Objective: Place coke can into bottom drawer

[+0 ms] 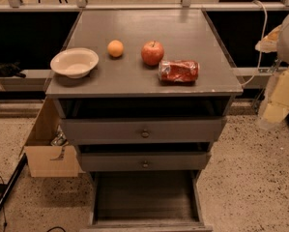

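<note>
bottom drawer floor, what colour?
Bottom drawer floor: dark brown wood grain, walls grey; best in camera view. Gripper at picture's right edge, beside the cabinet.

1. A grey cabinet [100,129] stands in the middle, under dim warm light.
2. Around it lies a speckled stone floor [250,178].
3. Just beside its left side is an open cardboard box [45,151].
4. Behind it runs a pale rail [33,7] above dark openings [28,37].
5. Well to its right is the pale hand [279,98].
</note>
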{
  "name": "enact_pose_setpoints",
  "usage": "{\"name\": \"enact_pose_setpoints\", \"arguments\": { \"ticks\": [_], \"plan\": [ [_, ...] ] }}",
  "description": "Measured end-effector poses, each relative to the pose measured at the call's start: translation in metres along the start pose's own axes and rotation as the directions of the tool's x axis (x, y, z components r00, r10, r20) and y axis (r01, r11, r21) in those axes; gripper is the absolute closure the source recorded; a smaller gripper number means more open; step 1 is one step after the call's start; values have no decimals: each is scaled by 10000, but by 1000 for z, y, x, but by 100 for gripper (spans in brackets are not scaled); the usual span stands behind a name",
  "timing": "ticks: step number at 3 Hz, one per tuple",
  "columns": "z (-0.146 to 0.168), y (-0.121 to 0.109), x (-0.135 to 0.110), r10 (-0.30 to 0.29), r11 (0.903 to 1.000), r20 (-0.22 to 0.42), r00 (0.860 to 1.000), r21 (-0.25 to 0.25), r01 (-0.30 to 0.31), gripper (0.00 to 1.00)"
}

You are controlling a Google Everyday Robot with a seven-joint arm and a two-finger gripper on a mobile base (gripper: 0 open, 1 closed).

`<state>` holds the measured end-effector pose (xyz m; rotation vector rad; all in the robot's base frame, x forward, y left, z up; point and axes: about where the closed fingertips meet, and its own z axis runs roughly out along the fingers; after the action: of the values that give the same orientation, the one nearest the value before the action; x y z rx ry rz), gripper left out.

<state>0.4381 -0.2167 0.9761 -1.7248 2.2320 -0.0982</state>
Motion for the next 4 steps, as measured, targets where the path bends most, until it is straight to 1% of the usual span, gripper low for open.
{"name": "enact_pose_setpoints", "arguments": {
  "ticks": [1, 2, 3, 4],
  "plan": [
    [0, 0, 0, 0, 10000, 1, 10000, 0, 0, 0],
    [0, -2, -4, 9, 10000, 359, 9994, -85, -6, 0],
    [6, -19, -23, -156, 9986, 1251, 9920, -475, 217, 0],
    [15, -58, -57, -191, 9962, 2480, 9686, -780, 396, 0]
  ]
}}
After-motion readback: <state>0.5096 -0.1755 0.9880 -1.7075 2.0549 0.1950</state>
